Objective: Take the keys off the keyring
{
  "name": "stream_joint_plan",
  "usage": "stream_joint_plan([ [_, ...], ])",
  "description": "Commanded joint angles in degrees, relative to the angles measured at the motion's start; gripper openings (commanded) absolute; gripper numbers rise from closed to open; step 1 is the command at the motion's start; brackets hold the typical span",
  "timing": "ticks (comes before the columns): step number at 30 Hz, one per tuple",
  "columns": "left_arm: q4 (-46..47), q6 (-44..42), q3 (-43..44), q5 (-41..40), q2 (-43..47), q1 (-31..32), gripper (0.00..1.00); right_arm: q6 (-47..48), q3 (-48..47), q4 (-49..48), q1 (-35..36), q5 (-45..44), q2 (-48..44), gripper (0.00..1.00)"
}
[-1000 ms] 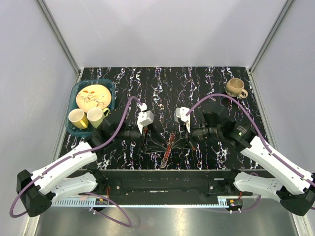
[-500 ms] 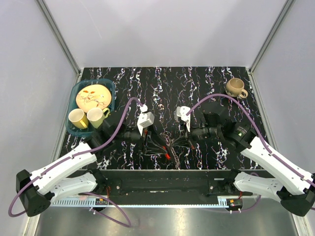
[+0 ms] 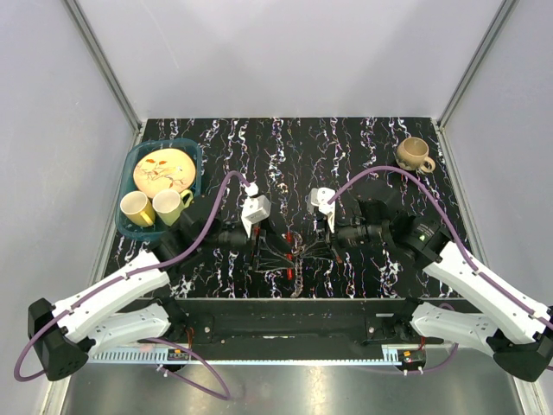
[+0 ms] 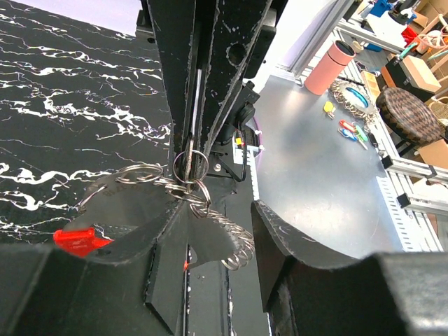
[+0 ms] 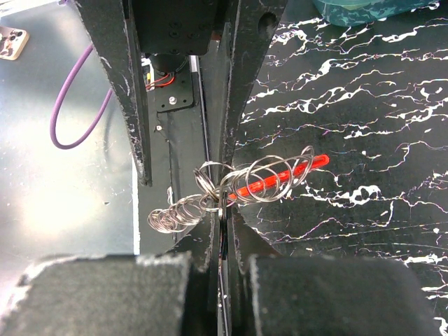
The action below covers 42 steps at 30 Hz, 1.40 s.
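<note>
**keyfumbler:** Where's the keyring point(image 3: 294, 257) at? From overhead all I get is a tangle.

**benchrat:** It's strung between the two hands, off to the right of the teal tub point(image 3: 198, 160) and closer to the front edge than the tub is. Can't tell if it's touching the surface point(image 3: 346, 147) or hanging just above it.

**keyfumbler:** And the hands?

**benchrat:** The right hand point(image 5: 222, 234) is clamped fully closed, with one small wire loop of the keyring pinched at its fingertips. The left hand point(image 5: 183, 164), the one nearer the tub, has its fingers roughly halfway apart with nothing gripped between them. One fingertip sits right against the loops, but I can't tell if it's hooked through.

**keyfumbler:** Keys?

**benchrat:** Honestly can't pick out any flat keys, it's mostly a bunch of silvery wire rings. A red piece point(image 5: 280, 180) runs alongside the bigger ones.

**keyfumbler:** Anything else around?

**benchrat:** The tub holds a yellow plate point(image 3: 164, 170) and two yellow mugs point(image 3: 136, 209). A tan mug point(image 3: 415, 155) sits far right of the tub, well apart from both hands.
</note>
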State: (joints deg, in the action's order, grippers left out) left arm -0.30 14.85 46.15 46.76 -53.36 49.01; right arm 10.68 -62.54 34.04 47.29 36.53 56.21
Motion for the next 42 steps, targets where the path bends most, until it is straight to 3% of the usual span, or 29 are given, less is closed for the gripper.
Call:
stream_joint_plan([
  [1, 2.8, -0.9, 0.8, -1.7, 0.3, 0.3, 0.44, -0.6, -0.5, -3.6, 0.1, 0.0, -1.1, 0.00],
  [14, 8.6, 1.9, -1.9, -2.4, 2.5, 0.3, 0.43, -3.7, 1.3, -7.6, 0.0, 1.4, -2.4, 0.00],
  [20, 16.1, 6.9, -1.3, 0.5, 3.1, 0.4, 0.39, -10.3, 4.8, -18.4, 0.1, 4.8, -3.8, 0.00],
  [25, 15.2, 7.3, -1.3, -0.2, 4.2, 0.6, 0.36, -12.1, 7.3, -22.8, 0.1, 2.1, -6.6, 0.00],
  [28, 13.7, 7.5, -1.5, -0.6, 5.5, 0.6, 0.42, -12.3, 7.5, -25.0, 0.1, 1.8, -7.5, 0.00],
  [33, 17.3, 10.0, -2.9, -0.4, 8.8, 0.6, 0.43, -13.7, 7.1, -28.9, 0.1, 2.2, -7.6, 0.00],
  [42, 13.8, 8.2, -2.6, -3.7, 11.6, 0.6, 0.40, -19.9, 8.7, -37.8, 0.1, 4.2, -8.0, 0.00],
])
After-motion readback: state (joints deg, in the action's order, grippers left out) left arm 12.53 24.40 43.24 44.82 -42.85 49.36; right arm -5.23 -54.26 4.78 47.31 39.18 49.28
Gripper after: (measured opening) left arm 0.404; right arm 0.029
